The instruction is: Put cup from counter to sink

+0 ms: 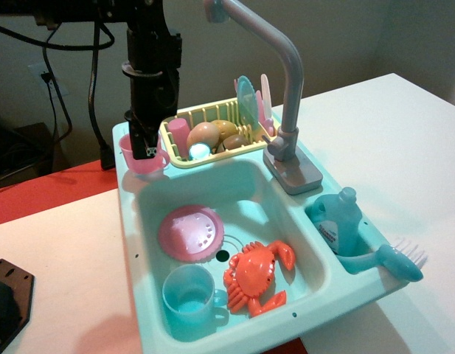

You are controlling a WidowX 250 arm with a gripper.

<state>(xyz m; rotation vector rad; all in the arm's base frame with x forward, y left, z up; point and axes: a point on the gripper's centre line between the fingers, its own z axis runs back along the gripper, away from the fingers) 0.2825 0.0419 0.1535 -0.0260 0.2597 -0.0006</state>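
Grasp step in hand: gripper down at pink cup on the sink unit's back-left counter. Jaws apparently closed on its rim, not certain. Next: lift clear, carry forward over the basin, avoiding the yellow dish rack.

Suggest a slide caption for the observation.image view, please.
Black gripper reaching into small pink translucent cup on turquoise counter.

We see a pink cup, a turquoise sink, an orange crab, a light blue cup and a yellow rack.
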